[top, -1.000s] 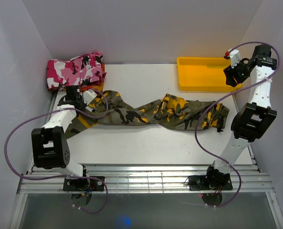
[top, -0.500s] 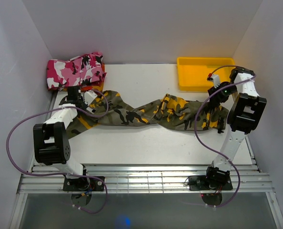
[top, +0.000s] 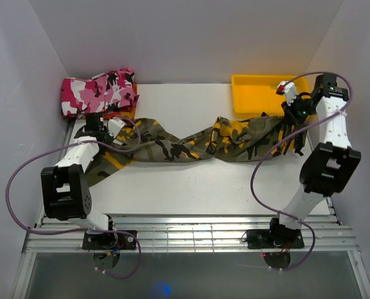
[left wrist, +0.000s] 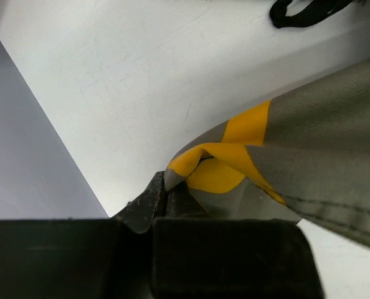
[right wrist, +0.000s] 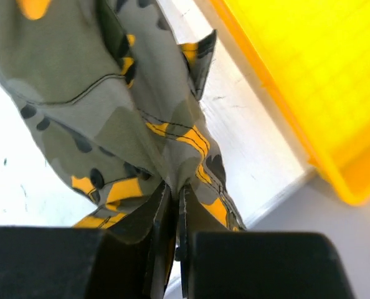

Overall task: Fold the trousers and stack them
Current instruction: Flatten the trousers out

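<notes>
The trousers (top: 191, 144), in olive, yellow-orange and black camouflage, stretch twisted across the white table from left to right. My left gripper (top: 104, 128) is shut on their left end, and a yellow and grey fold of the trousers (left wrist: 235, 165) is pinched between its fingers (left wrist: 166, 199). My right gripper (top: 292, 114) is shut on the right end and holds it lifted off the table beside the yellow bin. In the right wrist view the cloth of the trousers (right wrist: 110, 106) bunches into the closed jaws of my right gripper (right wrist: 175, 199).
A yellow bin (top: 263, 96) stands at the back right, also close by in the right wrist view (right wrist: 322, 81). A pink, white and black camouflage garment (top: 98, 90) lies folded at the back left on a red-orange one (top: 119, 114). White walls enclose the table (top: 191, 187).
My right arm came down from above the bin onto the trousers' right end, its gripper shut on the cloth and lifted it toward the bin. My left gripper stayed shut in place.
</notes>
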Controlling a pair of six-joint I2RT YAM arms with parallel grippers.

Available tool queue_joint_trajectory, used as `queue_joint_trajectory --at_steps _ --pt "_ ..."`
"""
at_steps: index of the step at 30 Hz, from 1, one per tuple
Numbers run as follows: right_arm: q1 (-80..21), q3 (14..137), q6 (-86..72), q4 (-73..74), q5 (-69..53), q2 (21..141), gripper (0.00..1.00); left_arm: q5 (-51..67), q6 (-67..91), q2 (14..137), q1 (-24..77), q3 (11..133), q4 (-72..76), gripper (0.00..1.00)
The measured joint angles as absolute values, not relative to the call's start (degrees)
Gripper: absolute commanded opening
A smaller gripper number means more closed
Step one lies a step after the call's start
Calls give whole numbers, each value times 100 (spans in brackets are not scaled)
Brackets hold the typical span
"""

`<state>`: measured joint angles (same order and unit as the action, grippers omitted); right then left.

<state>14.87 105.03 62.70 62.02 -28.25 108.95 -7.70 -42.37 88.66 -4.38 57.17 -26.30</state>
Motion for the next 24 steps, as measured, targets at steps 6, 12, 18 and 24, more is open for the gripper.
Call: queue_joint_trajectory --at_steps 6,12,18,24 --pt "1527 7223 7765 4552 -2580 7767 8 -43 -4182 8276 -856 5693 -3048 0" --pt "1946 5153 8871 3610 -2460 6919 8 405 -4418 7448 -1529 5006 -2952 0" --pt "2231 4923 9074 3118 -2265 7253 8 722 -4394 7813 -2342 4982 -3006 0" --pt "2222 6792 8248 3721 -2381 8770 8 1103 -3924 8932 -2714 6193 -3245 0"
